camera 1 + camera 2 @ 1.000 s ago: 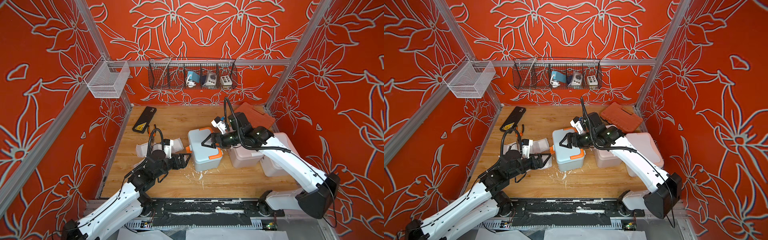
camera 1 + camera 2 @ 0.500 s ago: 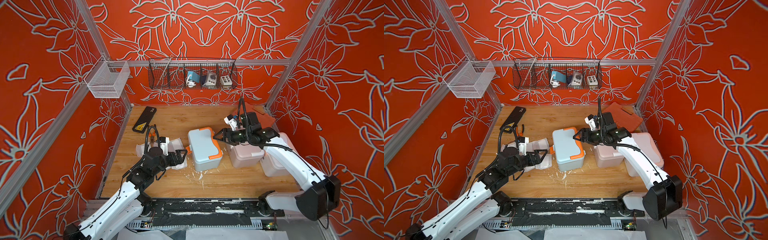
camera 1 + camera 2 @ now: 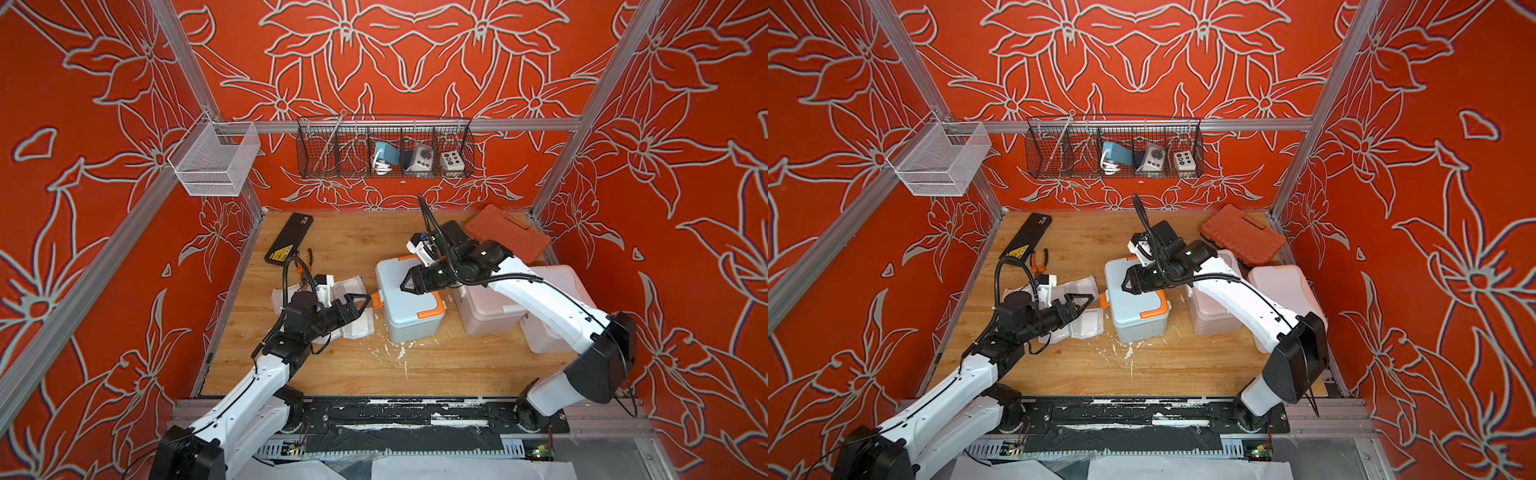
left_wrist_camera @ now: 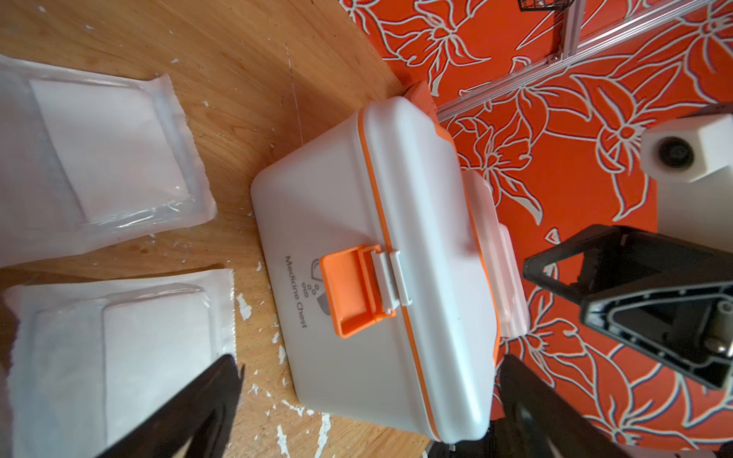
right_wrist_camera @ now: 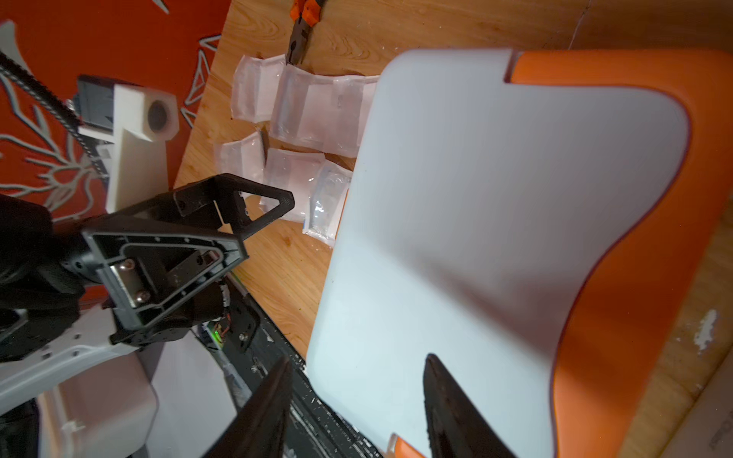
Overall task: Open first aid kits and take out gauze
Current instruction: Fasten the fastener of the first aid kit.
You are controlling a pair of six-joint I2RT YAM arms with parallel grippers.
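Lettering that reads "Medicine Chest" (image 4: 295,291) shows only in the left wrist view, printed on the front of the blue-grey kit (image 4: 416,178) beside its orange latch (image 4: 353,291). Both top views give just the closed lid and the latch's orange tab. The kit stands in the middle of the bench (image 3: 353,374), its long axis running roughly from back wall to robot. Its latch face is turned toward the left claw (image 3: 361,306), which gapes wide and empty just beside it, above the gauze packets (image 3: 353,286). The right claw (image 5: 357,359) hangs over the lid, fingers partly spread, gripping nothing. The black case (image 3: 289,241) carries a yellow label too small to read.
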